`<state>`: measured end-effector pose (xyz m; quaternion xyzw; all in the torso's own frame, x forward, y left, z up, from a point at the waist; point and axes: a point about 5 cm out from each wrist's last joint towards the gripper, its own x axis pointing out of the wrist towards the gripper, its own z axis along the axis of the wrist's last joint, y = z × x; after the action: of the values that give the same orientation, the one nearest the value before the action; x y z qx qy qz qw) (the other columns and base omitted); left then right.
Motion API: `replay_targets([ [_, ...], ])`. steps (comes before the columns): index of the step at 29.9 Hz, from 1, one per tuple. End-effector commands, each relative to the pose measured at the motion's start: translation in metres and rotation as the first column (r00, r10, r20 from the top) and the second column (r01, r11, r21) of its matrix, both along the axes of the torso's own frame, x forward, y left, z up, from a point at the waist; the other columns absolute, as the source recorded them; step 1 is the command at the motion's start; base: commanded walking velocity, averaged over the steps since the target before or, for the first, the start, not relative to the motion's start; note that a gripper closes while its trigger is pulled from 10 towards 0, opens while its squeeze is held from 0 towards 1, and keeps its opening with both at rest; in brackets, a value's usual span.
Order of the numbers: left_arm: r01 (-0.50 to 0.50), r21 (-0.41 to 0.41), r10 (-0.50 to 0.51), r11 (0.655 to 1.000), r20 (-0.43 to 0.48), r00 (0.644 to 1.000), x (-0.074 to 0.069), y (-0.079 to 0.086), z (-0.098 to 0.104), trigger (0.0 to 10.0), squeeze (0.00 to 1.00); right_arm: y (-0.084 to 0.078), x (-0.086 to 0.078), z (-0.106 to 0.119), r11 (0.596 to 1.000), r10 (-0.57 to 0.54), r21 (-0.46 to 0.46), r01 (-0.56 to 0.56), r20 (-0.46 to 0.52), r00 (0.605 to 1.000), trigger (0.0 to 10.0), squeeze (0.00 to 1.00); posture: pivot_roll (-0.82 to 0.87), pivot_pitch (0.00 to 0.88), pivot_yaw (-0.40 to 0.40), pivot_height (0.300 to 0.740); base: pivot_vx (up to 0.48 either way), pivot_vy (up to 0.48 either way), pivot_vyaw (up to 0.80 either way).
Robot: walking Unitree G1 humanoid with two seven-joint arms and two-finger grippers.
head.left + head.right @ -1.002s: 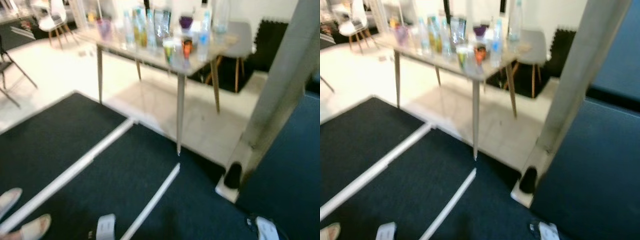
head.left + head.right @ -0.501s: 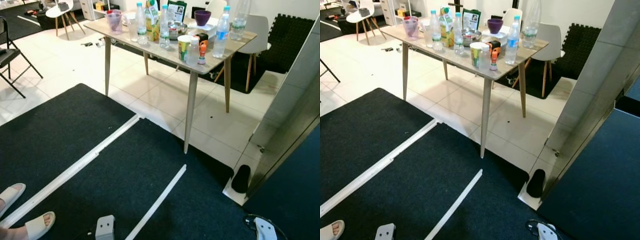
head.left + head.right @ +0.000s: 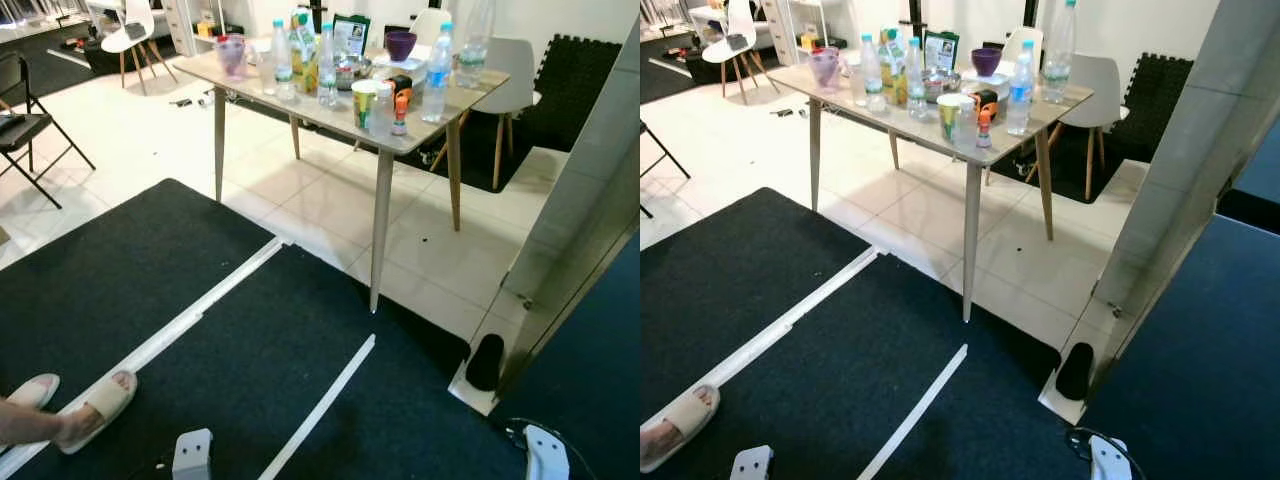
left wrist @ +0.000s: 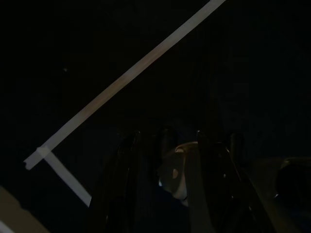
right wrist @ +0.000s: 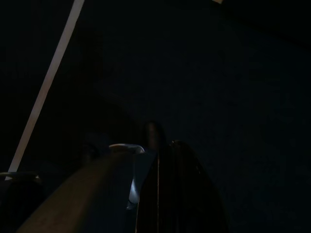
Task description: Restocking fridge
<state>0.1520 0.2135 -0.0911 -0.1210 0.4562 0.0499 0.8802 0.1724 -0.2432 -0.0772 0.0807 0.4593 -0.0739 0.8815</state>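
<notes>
Both my arms hang idle at my sides above dark, short-pile carpet. My left hand appears in the left wrist view as glossy black fingers over the carpet and a pale strip; the view is too dark, so I cannot tell whether they are apart or together. My right hand appears in the right wrist view as smooth black fingers above the carpet; there too I cannot tell.

Ahead stands a rectangular surface with a pale matte top on slim tapered legs. It carries the stock: clear plastic water bottles with blue caps, a yellow-green juice carton, a purple bowl, a translucent pink pitcher, a printed paper cup and a small bottle with an orange cap.

The floor beneath is glossy cream tile. White flat strips cross the carpet. A person's foot in a pale slide sandal rests on the carpet at my left. A brushed grey metal panel rises at my right. A white moulded chair stands behind the surface.
</notes>
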Motion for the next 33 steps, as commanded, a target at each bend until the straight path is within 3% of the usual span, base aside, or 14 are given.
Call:
replay_targets([
  [1,-0.060,0.014,0.060,0.998,0.003,0.998,0.001,0.013,0.003,10.0,0.00,0.005,0.002,-0.001,0.999,0.040,0.001,-0.040,-0.007,0.999,10.0,0.00,-0.05,0.077,0.026,0.740,0.255,0.000,0.00],
  [4,-0.136,-0.011,0.136,0.991,0.040,0.990,0.006,0.016,0.006,10.0,0.00,0.006,0.000,-0.002,0.998,0.055,0.003,-0.055,-0.016,0.998,10.0,0.00,-0.02,0.061,0.004,0.740,0.252,0.000,0.00],
  [7,-0.132,-0.014,0.132,0.991,0.037,0.991,0.002,0.015,0.004,10.0,0.00,0.005,-0.005,-0.004,0.998,0.059,-0.002,-0.059,-0.033,0.998,10.0,0.00,-0.04,0.087,0.025,0.740,0.259,0.000,0.00],
  [13,-0.116,0.002,0.116,0.993,-0.022,0.993,-0.015,0.014,-0.003,10.0,0.00,0.002,-0.007,-0.004,1.000,-0.022,0.010,0.022,-0.016,1.000,10.0,0.00,-0.01,0.091,0.039,0.740,0.253,0.000,0.00],
  [17,-0.076,0.020,0.077,0.997,-0.024,0.997,-0.013,0.019,-0.001,10.0,0.00,0.001,-0.001,-0.001,0.999,-0.045,0.009,0.045,0.004,0.999,10.0,0.00,-0.02,0.099,0.035,0.740,0.251,0.000,0.00],
  [21,-0.104,0.026,0.104,0.994,-0.001,0.995,-0.007,0.025,0.003,10.0,0.00,0.005,0.002,0.000,1.000,-0.011,0.016,0.011,0.009,1.000,10.0,0.00,0.00,0.102,-0.007,0.740,0.252,0.000,0.00],
  [22,-0.130,0.015,0.130,0.991,0.016,0.991,-0.003,0.023,0.004,10.0,0.00,0.008,0.000,-0.002,0.999,0.053,-0.004,-0.053,-0.021,0.998,10.0,0.00,0.00,0.080,-0.013,0.740,0.255,0.000,0.00],
  [24,-0.139,0.010,0.139,0.990,0.018,0.990,-0.003,0.022,0.003,10.0,0.00,0.009,-0.002,-0.004,0.997,0.072,-0.011,-0.072,-0.037,0.997,10.0,0.00,0.00,0.080,-0.013,0.740,0.253,0.000,0.00],
  [33,-0.139,-0.009,0.139,0.990,-0.016,0.990,-0.013,0.009,-0.003,10.0,0.00,0.012,-0.003,-0.005,0.999,0.035,-0.004,-0.035,-0.047,0.998,10.0,0.00,0.00,0.066,0.000,0.740,0.252,0.000,0.00],
])
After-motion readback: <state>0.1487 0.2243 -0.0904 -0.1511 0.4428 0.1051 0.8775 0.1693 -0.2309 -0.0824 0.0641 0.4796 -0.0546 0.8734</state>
